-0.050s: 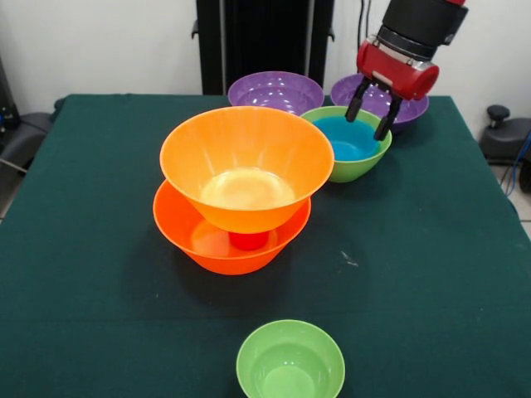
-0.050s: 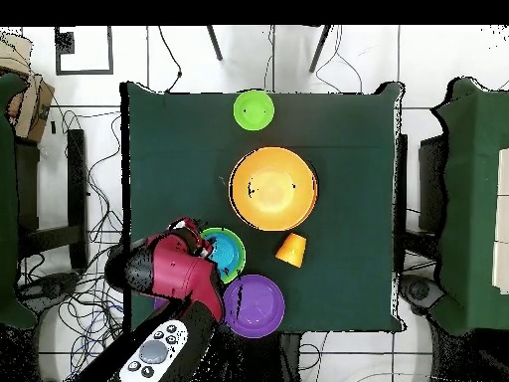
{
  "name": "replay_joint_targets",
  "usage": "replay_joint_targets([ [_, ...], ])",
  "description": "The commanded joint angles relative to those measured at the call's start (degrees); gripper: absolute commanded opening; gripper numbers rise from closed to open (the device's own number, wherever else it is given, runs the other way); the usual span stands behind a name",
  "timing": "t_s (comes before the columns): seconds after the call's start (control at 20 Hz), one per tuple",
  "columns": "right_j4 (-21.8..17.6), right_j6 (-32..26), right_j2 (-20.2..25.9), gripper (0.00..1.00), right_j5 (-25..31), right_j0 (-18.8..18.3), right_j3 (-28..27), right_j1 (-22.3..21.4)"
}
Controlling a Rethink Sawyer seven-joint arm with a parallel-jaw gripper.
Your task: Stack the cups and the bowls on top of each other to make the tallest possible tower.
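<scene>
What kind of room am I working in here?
Probably a robotics lab: a table under a dark green cloth, loose cables on the tiled floor, and chairs pushed round it.

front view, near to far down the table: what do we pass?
Small green bowl → lower orange bowl holding a red cup → upper orange bowl resting on that cup → green bowl with a blue bowl inside → purple bowls at the far edge.

Open table (image 1: 431,249) beside the tower (image 1: 241,186); bowls (image 1: 278,89) crowd behind
</scene>
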Motion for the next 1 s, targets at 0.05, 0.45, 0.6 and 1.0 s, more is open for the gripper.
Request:
replay_joint_targets([
  [0.05,2.52,11.03,4.07,1.0,-1.01,0.72,-1.84,2.89],
  [0.45,-0.25,7.22,10.01,1.0,-8.97,-4.53,-1.72,3.72],
  [0.6,-1.87,6.27,12.11,1.0,-11.86,-6.58,-1.51,4.29],
  [1.0,-1.7,6.06,13.05,1.0,-10.9,-6.6,0.27,2.04],
])
